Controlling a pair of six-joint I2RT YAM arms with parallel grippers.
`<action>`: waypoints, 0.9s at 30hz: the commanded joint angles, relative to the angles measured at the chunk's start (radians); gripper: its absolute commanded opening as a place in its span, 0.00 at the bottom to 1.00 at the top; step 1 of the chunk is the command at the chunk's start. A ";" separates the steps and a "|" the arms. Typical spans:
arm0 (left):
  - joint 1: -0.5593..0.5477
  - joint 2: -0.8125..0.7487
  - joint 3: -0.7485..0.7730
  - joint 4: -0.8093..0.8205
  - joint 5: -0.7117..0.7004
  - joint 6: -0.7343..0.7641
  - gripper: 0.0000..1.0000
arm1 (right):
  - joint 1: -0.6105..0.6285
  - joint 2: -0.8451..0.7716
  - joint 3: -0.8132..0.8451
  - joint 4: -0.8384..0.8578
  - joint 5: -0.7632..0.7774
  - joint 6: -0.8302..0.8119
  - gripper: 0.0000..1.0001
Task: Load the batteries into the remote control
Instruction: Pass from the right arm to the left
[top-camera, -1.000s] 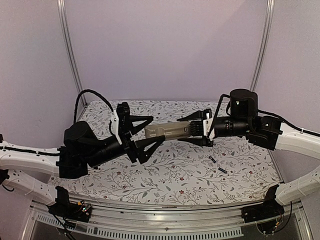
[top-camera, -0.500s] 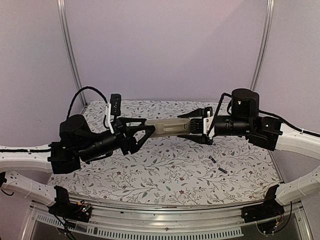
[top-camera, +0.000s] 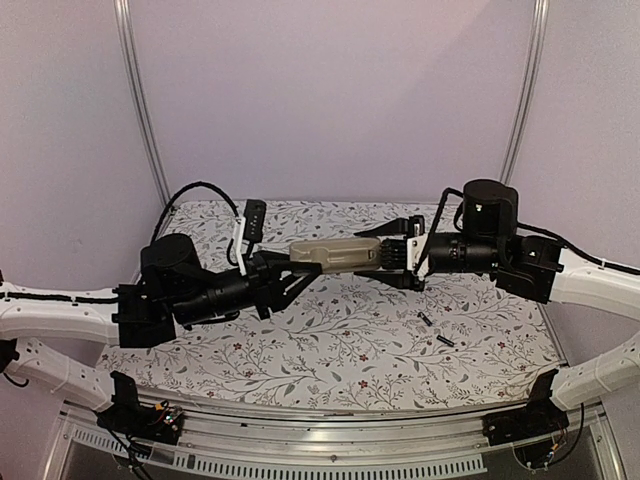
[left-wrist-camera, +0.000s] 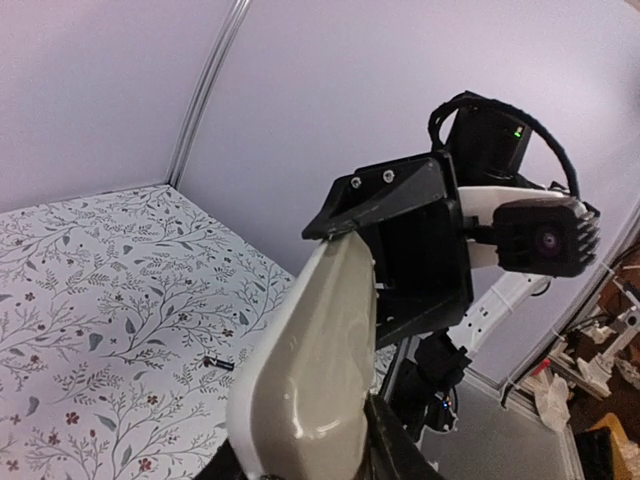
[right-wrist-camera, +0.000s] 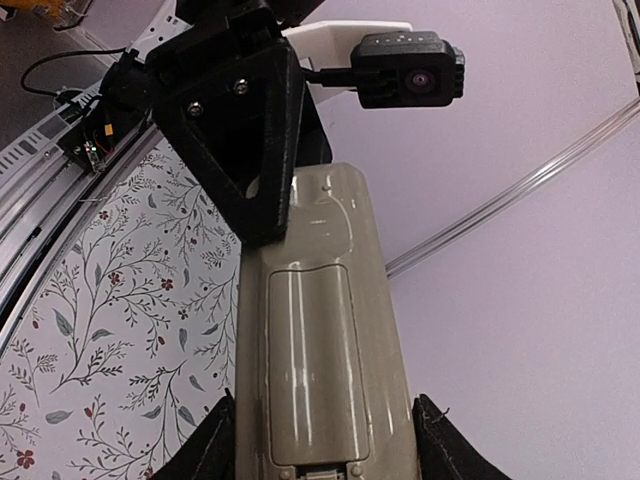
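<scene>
The slim grey-tan plastic remote control (top-camera: 335, 254) hangs in the air above the flower-patterned table (top-camera: 330, 350), underside up. In the top view its long axis runs from 9 to 3 o'clock. The right gripper (top-camera: 397, 254) pinches its 3 o'clock end across the width, one finger on each long edge. The left gripper (top-camera: 283, 266) is set over the 9 o'clock end with a finger against either side, still closing and not yet pinching, though the contact is partly hidden. In the right wrist view the rectangular battery cover (right-wrist-camera: 310, 340) looks to be in place on the underside, nearer the right gripper's end.

The two small dark cylindrical batteries (top-camera: 435, 331) lie on the table close to each other but apart, at about 5 o'clock from the right gripper and 4 o'clock from the middle of the remote control. They are too small for their own axes to be read surely.

The right arm is clearly the nearer one to them; the left would have to reach across under the remote control. So the next step likely needs the left gripper to carry the remote control alone, freeing the right gripper for the cover and then the batteries.
</scene>
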 joint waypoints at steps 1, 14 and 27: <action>0.008 0.009 0.025 0.044 0.029 -0.013 0.25 | 0.004 -0.031 -0.013 0.027 -0.010 0.001 0.19; 0.020 -0.015 0.043 0.019 0.008 -0.007 0.44 | 0.005 -0.037 -0.016 0.019 -0.015 -0.007 0.19; 0.026 0.020 0.029 0.055 0.075 -0.053 0.21 | 0.005 -0.032 -0.010 0.019 -0.002 0.002 0.19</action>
